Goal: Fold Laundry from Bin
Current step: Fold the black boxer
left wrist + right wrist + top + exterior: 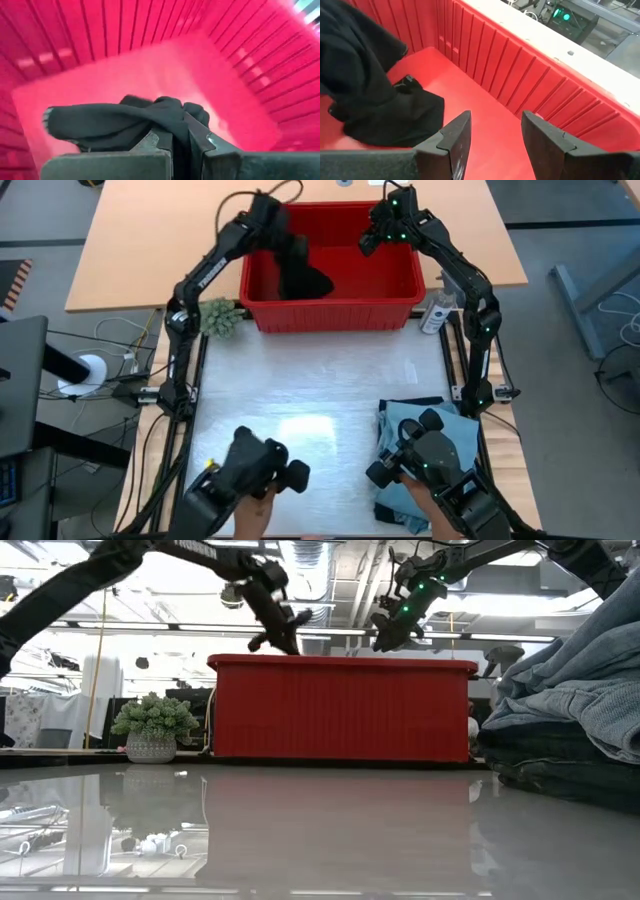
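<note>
The bin is set at the table's far edge, with both claws held above it. Lettering is carried on the left arm's upper link, and it reads TROSSEN. Folded denim-like pieces are stacked well apart from both claws, at the table's near right. The black garment is clamped in the left gripper, whose fingers are pressed together on it. The right gripper is held with fingers apart, empty, just beside that garment.
</note>
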